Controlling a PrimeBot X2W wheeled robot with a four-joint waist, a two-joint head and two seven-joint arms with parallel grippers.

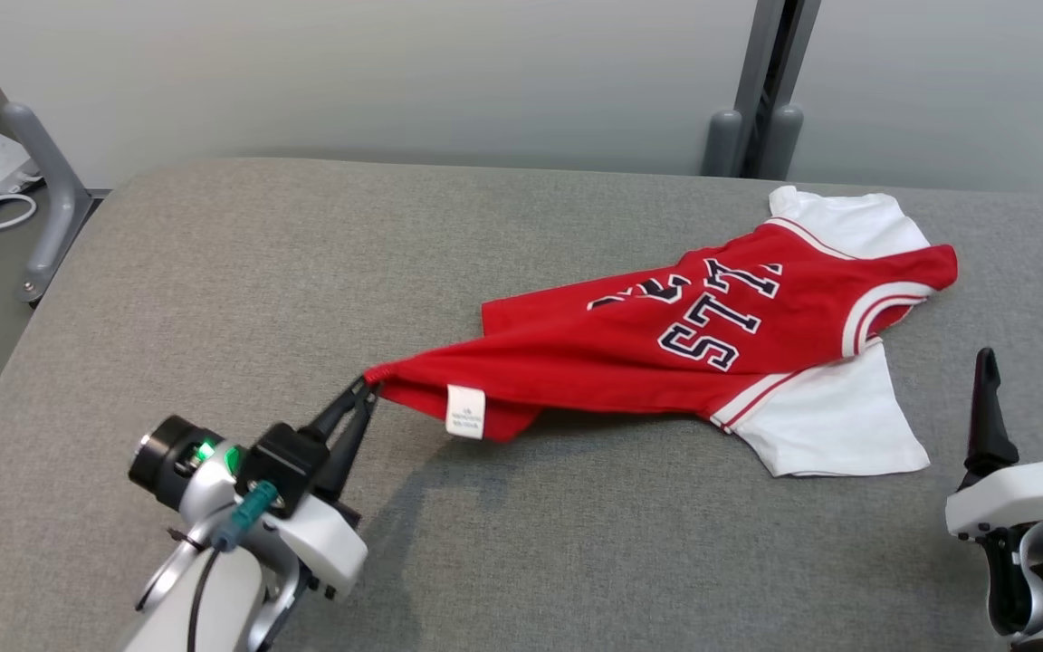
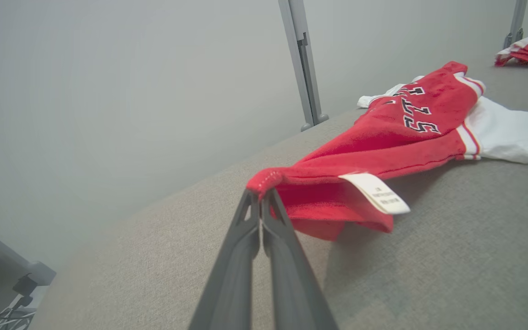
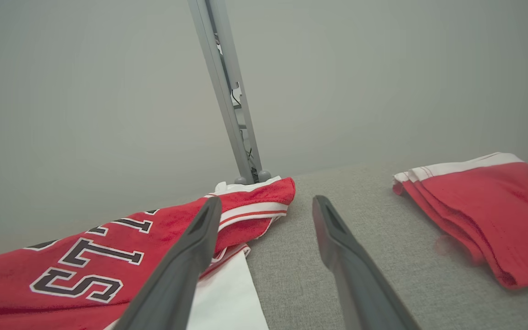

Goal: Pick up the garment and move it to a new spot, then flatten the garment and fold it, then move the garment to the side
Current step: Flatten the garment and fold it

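On the grey desk [image 1: 214,272] the left hand [image 1: 367,389] pinches a hem corner of the red jersey [image 1: 666,353], probably to drag it elsewhere, while the right hand [image 1: 1019,360] hovers open and empty near its white sleeve [image 1: 838,426].

— What's carrying everything?

— A broad grey woven-fabric padded surface [image 1: 214,299] with a rounded far-left corner.

— And lying on it?

— A red jersey with white sleeves and dark block lettering [image 1: 648,362], towards the right side, both sleeves flat on the cloth. Its near-left hem corner, just beside a small white label [image 1: 465,412], is drawn to a point and raised off the fabric.

— Anything more?

— Farther right, well apart, a folded pile of red cloth with white trim [image 3: 475,206]. It may be more jerseys, but that's hard to tell.
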